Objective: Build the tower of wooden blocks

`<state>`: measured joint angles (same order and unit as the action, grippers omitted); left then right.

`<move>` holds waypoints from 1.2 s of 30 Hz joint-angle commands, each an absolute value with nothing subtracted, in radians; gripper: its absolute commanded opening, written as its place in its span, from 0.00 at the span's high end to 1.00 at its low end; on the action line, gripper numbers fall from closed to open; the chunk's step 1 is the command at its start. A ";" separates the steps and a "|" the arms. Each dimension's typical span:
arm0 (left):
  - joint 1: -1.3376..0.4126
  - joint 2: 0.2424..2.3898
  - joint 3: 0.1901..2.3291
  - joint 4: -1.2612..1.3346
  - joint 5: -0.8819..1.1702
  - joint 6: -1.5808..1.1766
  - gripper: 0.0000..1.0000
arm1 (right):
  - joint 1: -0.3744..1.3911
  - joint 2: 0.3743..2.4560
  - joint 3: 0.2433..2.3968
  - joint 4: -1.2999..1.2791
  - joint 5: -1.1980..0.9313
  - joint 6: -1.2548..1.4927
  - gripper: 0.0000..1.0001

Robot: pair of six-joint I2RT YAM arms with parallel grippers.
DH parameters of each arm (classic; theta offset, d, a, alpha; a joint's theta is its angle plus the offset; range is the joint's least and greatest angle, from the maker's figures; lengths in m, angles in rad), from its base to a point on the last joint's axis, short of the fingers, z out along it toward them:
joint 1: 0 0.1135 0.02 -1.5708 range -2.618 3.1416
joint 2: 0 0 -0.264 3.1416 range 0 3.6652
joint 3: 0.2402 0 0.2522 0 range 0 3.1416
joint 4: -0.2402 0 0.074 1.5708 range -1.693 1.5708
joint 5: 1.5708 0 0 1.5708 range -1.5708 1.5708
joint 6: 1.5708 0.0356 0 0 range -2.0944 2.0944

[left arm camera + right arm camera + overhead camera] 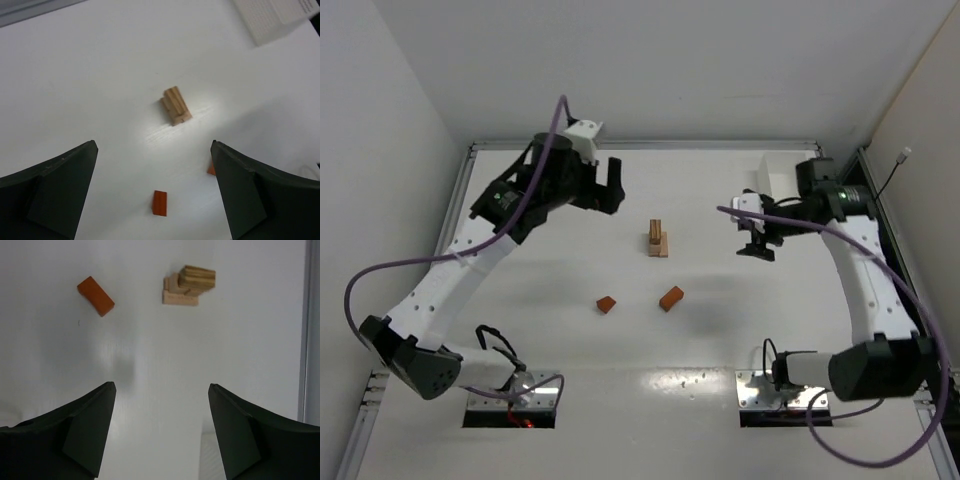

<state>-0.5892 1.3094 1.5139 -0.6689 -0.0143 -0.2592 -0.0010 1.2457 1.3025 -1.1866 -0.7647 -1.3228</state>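
Tan tower [658,240] stood between your left gripper [603,188] and right gripper [757,241], both wide open and empty, and bringing a red block [671,297] in too low could have toppled that narrow stack.

The white table [700,335] has a grey metal frame [670,145] along its edges. A white tray [778,172] stands near the far right corner.
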 commanded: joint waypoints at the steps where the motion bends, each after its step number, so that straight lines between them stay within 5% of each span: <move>1: -0.453 1.335 1.603 -0.738 -0.008 -0.295 0.04 | 0.110 1.350 1.414 -1.411 -0.847 -1.702 0.29; 8: -0.203 1.324 1.582 -0.749 0.075 -0.319 0.04 | 0.377 1.555 1.468 -1.411 -0.782 -1.894 0.38; 16: -0.020 1.279 1.534 -0.749 0.213 -0.351 0.00 | 0.471 1.682 1.384 -1.411 -0.807 -1.894 0.51; 36: 0.014 1.400 1.552 -0.692 0.371 -0.379 0.00 | 0.482 1.905 1.400 -1.367 -0.813 -1.772 0.52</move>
<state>0.0017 1.3975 1.5314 -0.7425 0.3283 -0.3542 0.4698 1.8843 1.3483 -1.3296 -0.7624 -1.8153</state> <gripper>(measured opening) 0.996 0.480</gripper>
